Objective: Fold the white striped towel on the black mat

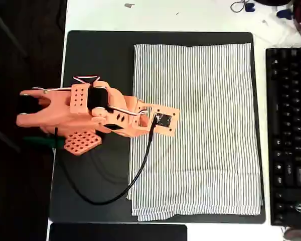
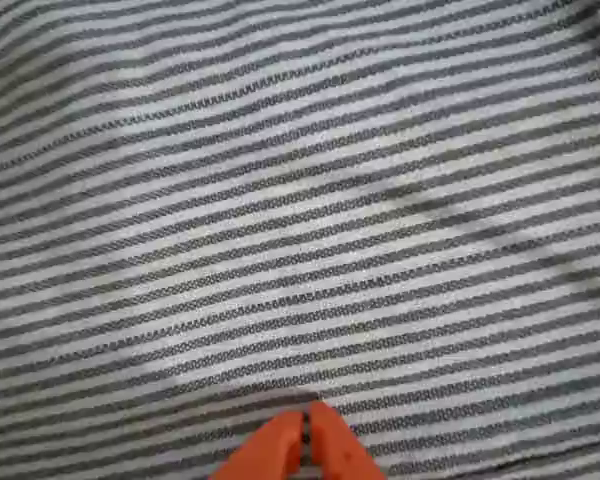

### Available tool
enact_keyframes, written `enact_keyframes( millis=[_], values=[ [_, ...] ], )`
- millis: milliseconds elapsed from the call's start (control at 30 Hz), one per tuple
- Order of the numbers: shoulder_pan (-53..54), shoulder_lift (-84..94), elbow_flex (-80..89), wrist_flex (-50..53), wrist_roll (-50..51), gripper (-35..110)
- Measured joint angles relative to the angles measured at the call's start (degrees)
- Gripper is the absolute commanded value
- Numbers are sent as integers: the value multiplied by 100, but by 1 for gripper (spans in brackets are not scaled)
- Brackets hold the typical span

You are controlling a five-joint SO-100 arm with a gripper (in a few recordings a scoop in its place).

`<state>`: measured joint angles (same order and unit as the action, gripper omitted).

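The white striped towel (image 1: 200,130) lies spread on the right part of the black mat (image 1: 95,60), its left edge doubled over. My orange arm reaches in from the left, its wrist above the towel's left edge. In the wrist view the striped cloth (image 2: 300,200) sits close below, and my gripper (image 2: 306,432) shows at the bottom with both orange fingertips pressed together, nothing held between them.
A black keyboard (image 1: 288,135) lies right of the mat. A smaller dark rectangle (image 1: 118,232) sits at the bottom edge. The arm's black cable (image 1: 125,188) loops over the mat's bare left part. Small items rest on the white table at top right.
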<state>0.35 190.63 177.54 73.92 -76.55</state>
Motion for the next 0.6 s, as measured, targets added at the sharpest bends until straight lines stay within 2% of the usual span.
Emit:
enact_keyframes(
  millis=[600],
  values=[
    [62,0,0,44,-255,1]
  ],
)
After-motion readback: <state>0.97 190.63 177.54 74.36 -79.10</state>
